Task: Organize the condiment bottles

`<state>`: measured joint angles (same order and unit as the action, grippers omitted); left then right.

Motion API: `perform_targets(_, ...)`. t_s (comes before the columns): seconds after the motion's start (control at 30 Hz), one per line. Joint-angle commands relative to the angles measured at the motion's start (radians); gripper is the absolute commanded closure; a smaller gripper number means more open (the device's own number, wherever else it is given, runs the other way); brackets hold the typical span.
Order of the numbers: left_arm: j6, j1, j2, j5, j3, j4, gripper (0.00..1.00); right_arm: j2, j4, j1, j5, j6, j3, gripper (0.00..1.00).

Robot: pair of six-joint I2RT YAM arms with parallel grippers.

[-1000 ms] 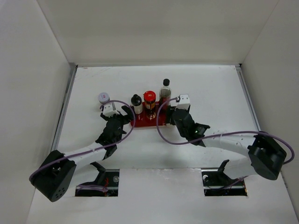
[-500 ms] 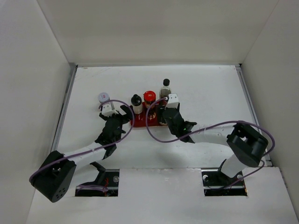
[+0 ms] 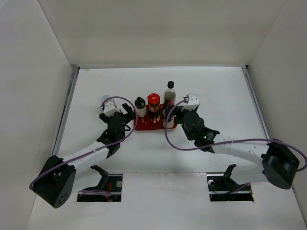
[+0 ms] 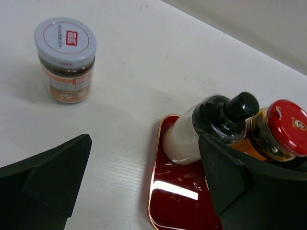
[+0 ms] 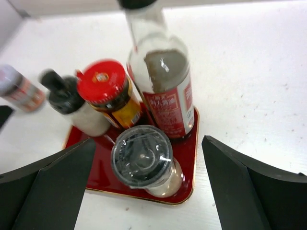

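On the red tray (image 3: 146,126) stand the white black-capped bottle (image 3: 140,106), the red-lidded brown jar (image 3: 153,101) and the tall clear bottle (image 3: 170,92). A short jar with a clear-wrapped lid (image 5: 142,155) is at the tray's (image 5: 188,158) front right corner. My right gripper (image 5: 148,191) is open, its fingers wide on either side of this jar, not touching it. A grey-lidded jar (image 4: 65,57) is on the table left of the tray (image 4: 168,196), largely hidden behind my left wrist in the top view. My left gripper (image 4: 144,182) is open over the tray's left edge.
White walls enclose the table on the left, back and right. The grey-lidded jar (image 3: 104,98) is near the left side. Purple cables loop over both arms near the tray. The white bottle (image 4: 184,141) and red-lidded jar (image 4: 285,127) crowd my left gripper's right finger.
My right gripper has opened and let go of the short jar, which now stands on the tray. The left gripper has crept forward toward the grey-lidded jar.
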<state>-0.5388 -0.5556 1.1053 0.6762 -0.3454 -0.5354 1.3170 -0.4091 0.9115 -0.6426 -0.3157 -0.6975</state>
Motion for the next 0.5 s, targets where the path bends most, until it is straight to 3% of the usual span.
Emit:
perform_targets(0.0,-0.009,0.021,-0.033,0.066,-0.121,0.147,0.03,-0.129,-0.054,0.007,-0.035,-0.026,0.084,0.0)
perform_targets(0.2,-0.009,0.134,0.002,0.06,-0.289,0.389,0.03,-0.274,-0.047,-0.023,-0.028,-0.106,0.239,0.0)
perform_targets(0.47,-0.003,0.334,0.195,-0.042,-0.405,0.407,0.03,-0.298,-0.08,-0.03,0.084,-0.152,0.271,0.0)
